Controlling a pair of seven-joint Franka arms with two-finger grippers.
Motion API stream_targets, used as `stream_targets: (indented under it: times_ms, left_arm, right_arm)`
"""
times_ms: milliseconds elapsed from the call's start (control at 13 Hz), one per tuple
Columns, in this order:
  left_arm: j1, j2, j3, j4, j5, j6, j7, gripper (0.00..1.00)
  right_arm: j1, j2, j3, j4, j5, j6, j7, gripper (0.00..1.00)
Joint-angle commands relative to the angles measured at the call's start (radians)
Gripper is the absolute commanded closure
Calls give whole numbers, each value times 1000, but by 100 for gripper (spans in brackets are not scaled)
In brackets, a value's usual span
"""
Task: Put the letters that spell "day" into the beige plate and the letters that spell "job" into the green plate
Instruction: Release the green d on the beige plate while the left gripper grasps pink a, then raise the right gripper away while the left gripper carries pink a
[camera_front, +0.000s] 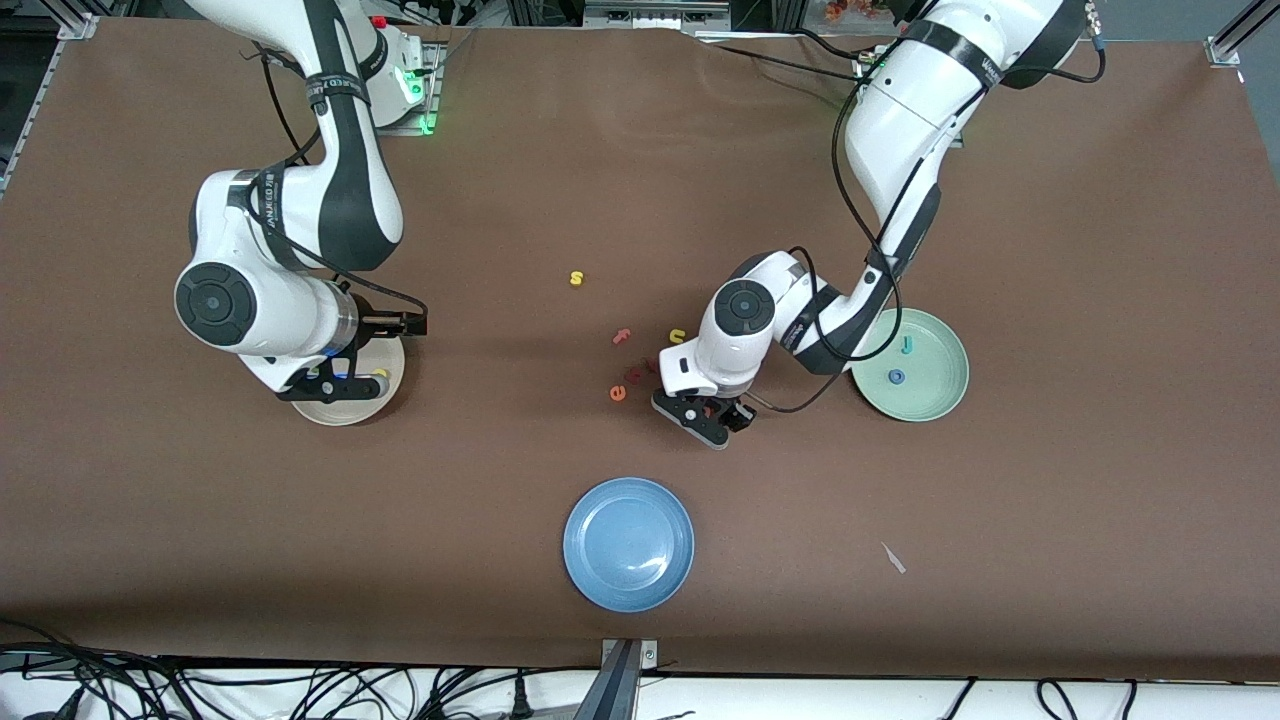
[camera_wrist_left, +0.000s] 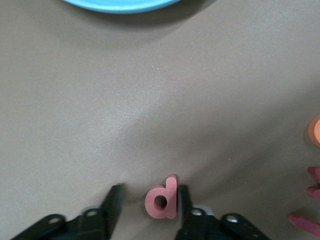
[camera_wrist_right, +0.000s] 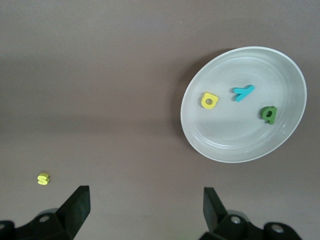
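Brown table: the left gripper (camera_wrist_left: 148, 210), jaws narrowing around the salmon d (camera_wrist_left: 162, 198) mid-table, must clamp and carry it to the green plate (camera_front: 945, 395). The right gripper (camera_wrist_right: 145, 205) waits, spread, over the beige plate (camera_wrist_right: 295, 120).

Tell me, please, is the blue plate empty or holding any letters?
Empty: the blue plate shows only its bare inside in the front view, no letters on it.

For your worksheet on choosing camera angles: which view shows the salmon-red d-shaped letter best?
The left wrist view: the salmon-red d-shaped letter lies large and unobstructed on the table between the left end effector fingers. The front view mostly hides it under that end effector. The right wrist view does not show it.
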Motion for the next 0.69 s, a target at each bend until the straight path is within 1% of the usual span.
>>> stream_targets:
  times_ms: [0, 77, 154, 231, 308, 385, 462, 538, 615]
  left_arm:
    - [-5, 16, 0, 32, 7, -4, 16, 95]
    - [-5, 14, 0, 32, 7, -4, 14, 100]
    - [-3, 13, -2, 32, 7, -4, 14, 100]
    - [-3, 8, -2, 32, 7, -5, 14, 100]
    - [0, 2, -2, 33, 9, -11, 14, 100]
    - [6, -13, -2, 33, 7, -16, 14, 100]
    - [9, -28, -2, 33, 6, -24, 13, 100]
    - [12, -48, -3, 33, 6, -62, 13, 100]
    - [23, -74, -5, 33, 4, -102, 13, 100]
  right_arm:
    - [-1, -5, -21, 54, 19, -77, -8, 0]
    - [-6, -5, -24, 80, 19, -109, -10, 0]
    - [-9, -2, -27, 100, 20, -137, -10, 0]
    - [-25, -8, -17, 103, 20, -143, -3, 0]
    - [-100, -46, 50, 105, 20, -148, -5, 0]
    - [-239, -80, 210, 105, -2, -146, 0, 0]
    - [-345, -102, 337, 105, -74, -142, 0, 0]
    - [-425, -116, 426, 105, -175, -135, -13, 0]
    - [-520, -126, 545, 109, -253, -143, -14, 0]
